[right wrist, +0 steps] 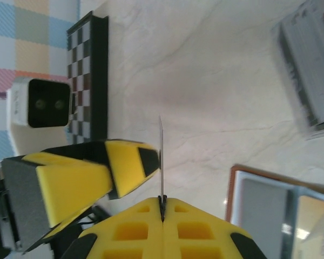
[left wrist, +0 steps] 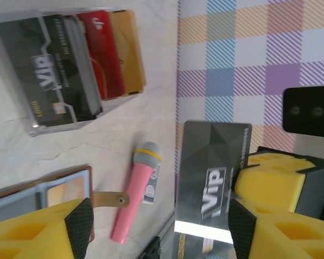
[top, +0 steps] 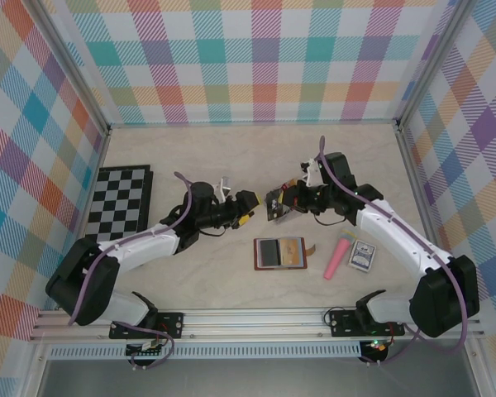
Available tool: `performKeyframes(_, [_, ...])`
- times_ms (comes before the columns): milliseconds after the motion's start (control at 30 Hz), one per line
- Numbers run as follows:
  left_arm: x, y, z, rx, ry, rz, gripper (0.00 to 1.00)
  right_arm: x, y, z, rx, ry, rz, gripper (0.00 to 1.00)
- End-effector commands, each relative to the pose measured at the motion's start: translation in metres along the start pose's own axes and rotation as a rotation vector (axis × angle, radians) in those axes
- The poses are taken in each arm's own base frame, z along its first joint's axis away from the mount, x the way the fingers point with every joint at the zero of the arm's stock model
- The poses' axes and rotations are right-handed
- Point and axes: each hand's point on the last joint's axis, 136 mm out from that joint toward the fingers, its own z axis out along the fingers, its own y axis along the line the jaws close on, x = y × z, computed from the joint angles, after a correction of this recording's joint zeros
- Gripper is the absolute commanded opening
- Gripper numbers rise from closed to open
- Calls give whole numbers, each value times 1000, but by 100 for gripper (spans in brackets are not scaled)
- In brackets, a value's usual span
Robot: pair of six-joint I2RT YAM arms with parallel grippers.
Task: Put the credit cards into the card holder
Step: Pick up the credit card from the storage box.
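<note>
My right gripper [right wrist: 162, 200] is shut on the lower edge of a dark credit card [right wrist: 161, 156], seen edge-on and held upright above the table. In the left wrist view this card [left wrist: 210, 178] shows a silver VIP mark and stands between the wide-apart fingers of my open left gripper [left wrist: 161, 226], close to its right pad [left wrist: 242, 229]. The two grippers meet at mid-table [top: 264, 203]. The card holder [top: 302, 253] lies open and flat just in front of them, brown with a pale blue inside [left wrist: 59, 191]. More credit cards, dark, red and gold, stand in a clear rack [left wrist: 70, 65].
A pink toy microphone [top: 341, 255] lies right of the card holder, beside its snap tab [left wrist: 108, 200]. The clear rack [top: 363, 256] stands behind the card holder. A folded chessboard [top: 120, 203] lies at the left. Checked walls close in the table on three sides.
</note>
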Motion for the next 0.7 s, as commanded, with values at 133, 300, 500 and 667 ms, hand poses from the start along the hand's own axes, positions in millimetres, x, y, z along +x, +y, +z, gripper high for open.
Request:
performKeyframes(133, [-1, -44, 3, 182, 38, 37, 44, 1, 27, -8, -171, 12, 33, 4])
performKeyframes(300, [0, -54, -2, 214, 37, 61, 28, 0, 21, -5, -180, 17, 67, 5])
performKeyframes(500, [1, -62, -6, 238, 38, 81, 7, -1, 16, -1, -187, 31, 90, 7])
performKeyframes(667, [2, -58, -6, 230, 34, 76, 0, 2, 16, -1, -201, 40, 86, 15])
